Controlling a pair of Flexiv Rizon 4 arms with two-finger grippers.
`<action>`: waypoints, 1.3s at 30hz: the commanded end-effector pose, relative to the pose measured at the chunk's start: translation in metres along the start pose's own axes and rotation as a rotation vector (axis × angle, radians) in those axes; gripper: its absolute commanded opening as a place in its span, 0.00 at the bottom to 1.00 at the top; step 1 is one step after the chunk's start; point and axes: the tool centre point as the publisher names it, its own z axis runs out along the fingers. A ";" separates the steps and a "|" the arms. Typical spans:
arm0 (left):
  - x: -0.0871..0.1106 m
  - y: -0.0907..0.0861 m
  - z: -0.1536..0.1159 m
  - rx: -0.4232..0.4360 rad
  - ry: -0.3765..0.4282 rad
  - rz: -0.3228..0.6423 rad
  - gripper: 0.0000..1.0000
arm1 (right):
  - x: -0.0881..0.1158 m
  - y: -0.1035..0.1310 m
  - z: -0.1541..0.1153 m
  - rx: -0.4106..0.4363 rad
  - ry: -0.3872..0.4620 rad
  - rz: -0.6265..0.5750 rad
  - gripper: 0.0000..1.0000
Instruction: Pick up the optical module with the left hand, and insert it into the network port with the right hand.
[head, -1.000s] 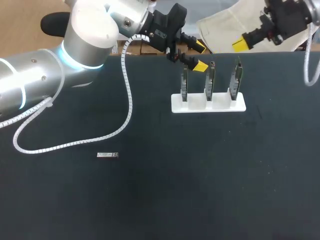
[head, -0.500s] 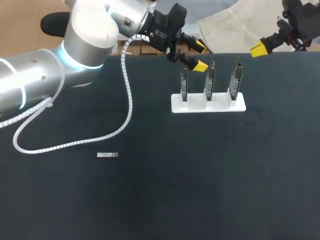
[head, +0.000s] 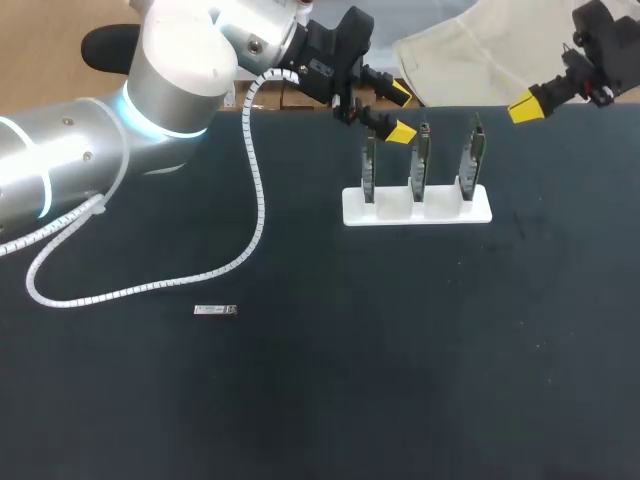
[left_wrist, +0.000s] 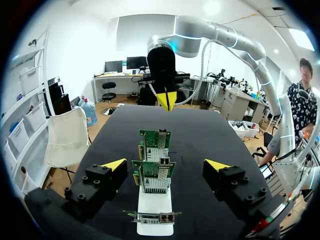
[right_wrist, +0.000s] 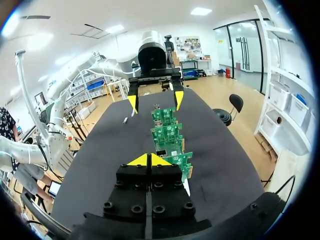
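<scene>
The optical module (head: 215, 310), a small silver bar, lies flat on the black table (head: 400, 340) at the left, far from both grippers; it also shows as a small sliver (right_wrist: 125, 120) in the right wrist view. My left gripper (head: 392, 112) hangs open at the far edge, just above the leftmost of three upright network cards (head: 369, 165) in a white stand (head: 417, 205). In its own view the left gripper (left_wrist: 166, 165) straddles the row of cards (left_wrist: 153, 175) without touching them. My right gripper (head: 528, 106) is shut and empty, above the table's far right, beyond the stand. Its joined tips (right_wrist: 149, 160) point along the card row (right_wrist: 167, 134).
A white coiled cable (head: 250, 190) hangs from my left arm and trails over the table's left part. The table's far edge (head: 560, 104) runs just behind the stand.
My right gripper has swung to the right and slightly down, away from the cloth behind the table. The left arm and the module have stayed put.
</scene>
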 end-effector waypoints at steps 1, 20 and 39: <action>0.000 0.002 0.000 0.003 0.003 0.000 1.00 | 0.001 0.000 0.001 0.000 -0.007 -0.004 0.00; 0.000 0.002 0.000 0.003 0.003 0.000 1.00 | 0.001 -0.002 0.004 0.026 0.005 -0.008 1.00; 0.000 0.002 0.000 0.003 0.003 0.000 1.00 | 0.001 -0.002 0.004 0.026 0.005 -0.008 1.00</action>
